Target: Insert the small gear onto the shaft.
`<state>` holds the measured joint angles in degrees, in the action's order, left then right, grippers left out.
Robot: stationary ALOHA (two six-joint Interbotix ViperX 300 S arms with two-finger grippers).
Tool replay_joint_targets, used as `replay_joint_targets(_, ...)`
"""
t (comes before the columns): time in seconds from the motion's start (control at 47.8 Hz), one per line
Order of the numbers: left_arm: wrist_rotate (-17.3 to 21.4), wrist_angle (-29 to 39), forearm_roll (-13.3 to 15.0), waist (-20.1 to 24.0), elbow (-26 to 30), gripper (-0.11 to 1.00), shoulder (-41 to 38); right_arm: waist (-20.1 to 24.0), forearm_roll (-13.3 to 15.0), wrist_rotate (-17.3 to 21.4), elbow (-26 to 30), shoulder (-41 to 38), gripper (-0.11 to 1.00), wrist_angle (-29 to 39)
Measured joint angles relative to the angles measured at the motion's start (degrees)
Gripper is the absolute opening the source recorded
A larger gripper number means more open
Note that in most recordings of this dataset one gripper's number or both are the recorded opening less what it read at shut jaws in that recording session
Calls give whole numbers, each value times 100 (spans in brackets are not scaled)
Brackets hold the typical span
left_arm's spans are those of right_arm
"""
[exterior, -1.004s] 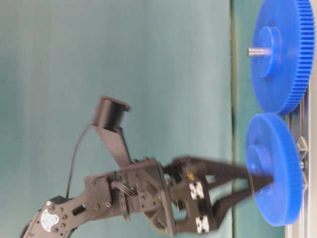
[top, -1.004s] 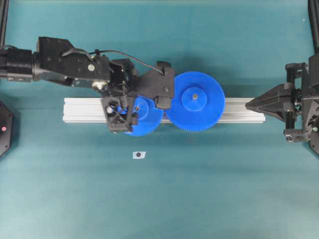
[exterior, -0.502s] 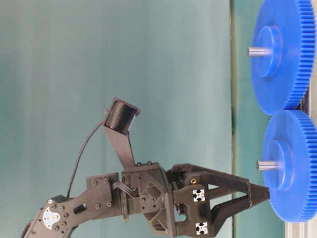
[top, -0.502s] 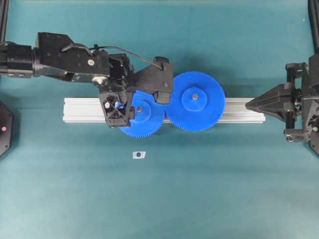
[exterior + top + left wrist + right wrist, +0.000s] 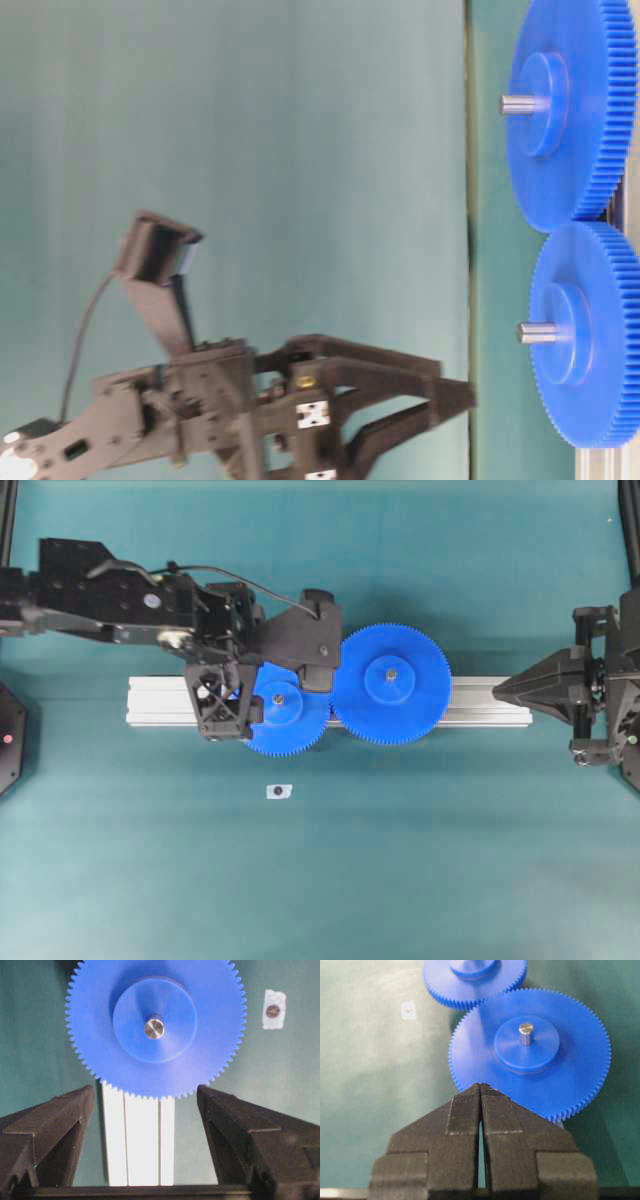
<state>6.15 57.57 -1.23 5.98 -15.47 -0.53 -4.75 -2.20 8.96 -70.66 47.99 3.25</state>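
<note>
The left claw [image 5: 455, 415], fingers spread wide and holding nothing, has drawn back from the small blue plastic toothed gear [image 5: 284, 715] that its tips reached a second ago; the table-level view now shows a clear gap between the fingertips [image 5: 455, 396] and the gear face. The small gear itself has settled lower against the pale ribbed aluminium rail [image 5: 480, 702], seated on the thin silvery metal shaft [image 5: 154, 1028], whose end protrudes through the raised round hub. Its teeth meet those of the larger blue plastic gear [image 5: 391, 684] beside it on the rail, which carries its own grey pin at the hub. The right claw [image 5: 480, 1091] rests with its fingers pressed together, pointing at the rail's end from the side. The overhead view alone shows both arms at once and the rail's full length; the table-level view reveals the shaft stub standing out from the hub; the left wrist view shows the rail running beneath the gear. Counted: two gears, one rail, two claws, and one small white tag with a dark dot [image 5: 279, 791] on the teal counter [image 5: 400, 860].
</note>
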Motion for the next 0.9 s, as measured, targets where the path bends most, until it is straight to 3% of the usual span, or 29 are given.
replay_joint_targets(0.9,9,-149,0,-167,88,78,185,0,0,132,-44,0,0,0)
